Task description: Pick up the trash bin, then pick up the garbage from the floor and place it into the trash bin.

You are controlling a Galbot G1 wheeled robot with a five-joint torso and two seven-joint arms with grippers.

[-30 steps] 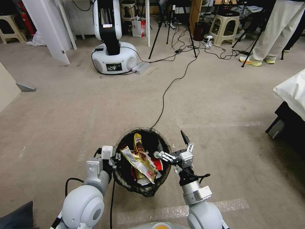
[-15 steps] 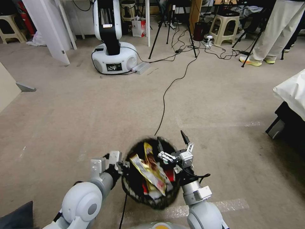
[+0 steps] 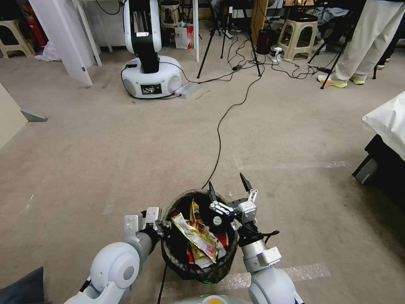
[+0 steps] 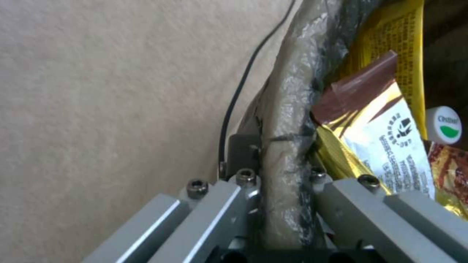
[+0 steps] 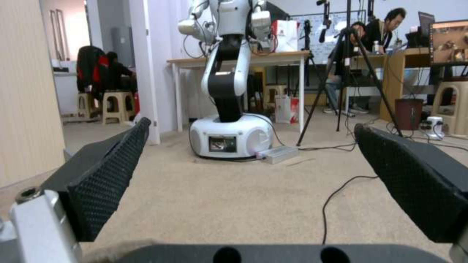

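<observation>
now that the left gripper (image 3: 162, 225), clamped on its rim, has swung the trash bin (image 3: 185, 267) inward, the garbage (image 3: 198, 236) sits beside the open right gripper (image 3: 228, 186).

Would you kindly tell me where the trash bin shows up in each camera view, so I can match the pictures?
Head view: the trash bin sits low in the middle, between the two arms, full of wrappers.
Left wrist view: its bag-covered rim runs up the middle, clamped by the left end effector.
Right wrist view: the bin is not in it; the open right end effector faces the room.
Shared landmark: the white robot base.
</observation>
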